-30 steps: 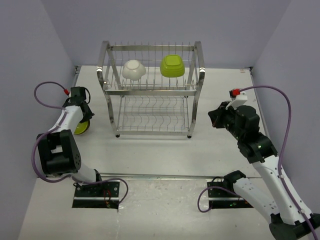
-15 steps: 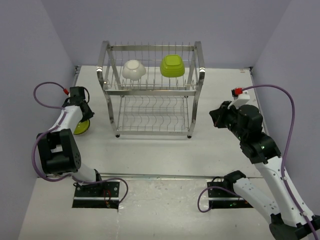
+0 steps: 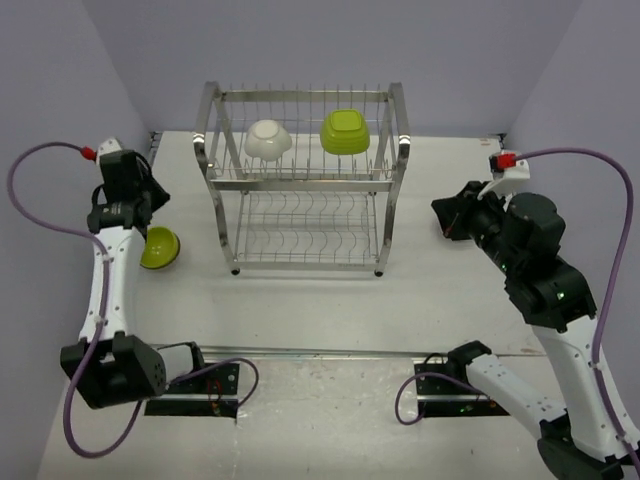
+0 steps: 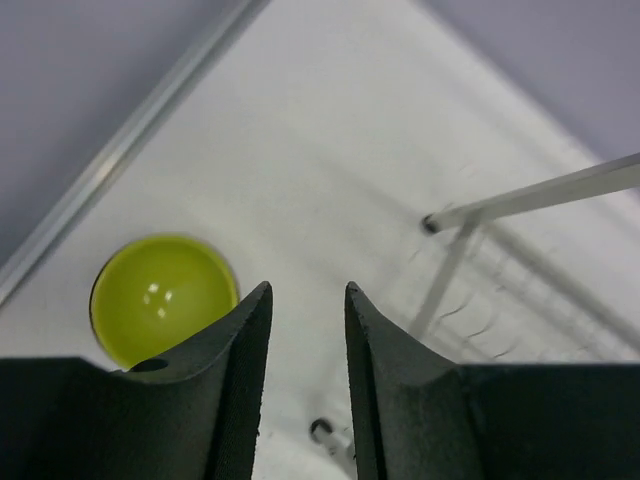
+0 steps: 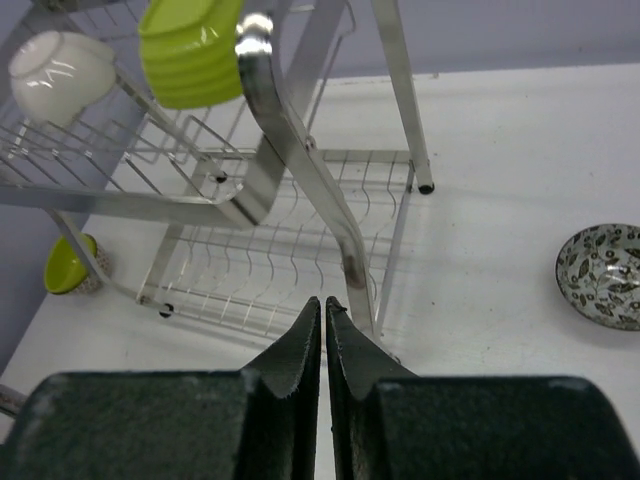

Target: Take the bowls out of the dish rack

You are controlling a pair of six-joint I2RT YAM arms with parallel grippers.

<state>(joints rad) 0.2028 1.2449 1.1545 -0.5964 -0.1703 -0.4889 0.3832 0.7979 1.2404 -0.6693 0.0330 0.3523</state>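
The white table [image 3: 300,300] fills the floor of the scene, walled by pale lilac panels. At its far middle stands the dish rack [image 3: 300,184], a two-tier chrome wire frame with shiny corner posts and rows of thin dividers. The left arm [image 3: 105,280] rises from its base at the near edge and reaches up along the left wall, with a purple cable looping off its wrist. The right arm [image 3: 545,290] stands on the right, its wrist turned towards the rack's right side. Two bowls sit on the rack's upper tier. The white bowl [image 3: 268,140] is tipped among the dividers on the left half, and the squarish lime green bowl [image 3: 344,132] is tipped on the right half, just inside the right posts. The round lime green bowl [image 3: 158,248] rests on the table to the left of the rack, near its front left foot and apart from it, and it lies below the left wrist. A patterned bowl [image 5: 603,275] with a leafy grey print sits upright on the table to the right of the rack; only the right wrist view shows it. The left gripper [image 4: 305,290] hangs above the table with its jaws spread a little and nothing between them, and the round green bowl is off to one side of its fingers. The right gripper [image 5: 323,300] points at the rack's near right post, jaws pressed together on nothing.
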